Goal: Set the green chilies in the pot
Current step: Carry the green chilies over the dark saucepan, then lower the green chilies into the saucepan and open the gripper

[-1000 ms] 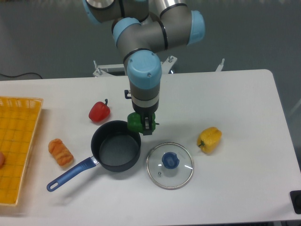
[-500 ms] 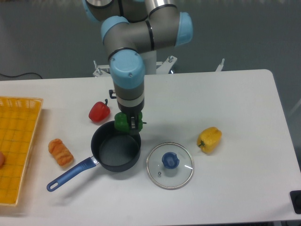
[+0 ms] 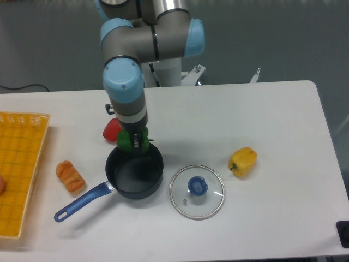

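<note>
- My gripper (image 3: 134, 143) is clamped on the green pepper (image 3: 125, 140), holding it above the far rim of the pot (image 3: 134, 173).
- It looks light, hard and glossy, so likely slippery; I judge a grip across its lumpy middle safest.
- A second ago I held it right of the pot; now it is further left, hiding part of the red pepper (image 3: 112, 130).

text: none legible | labels: none | brands: none | numbers: none
</note>
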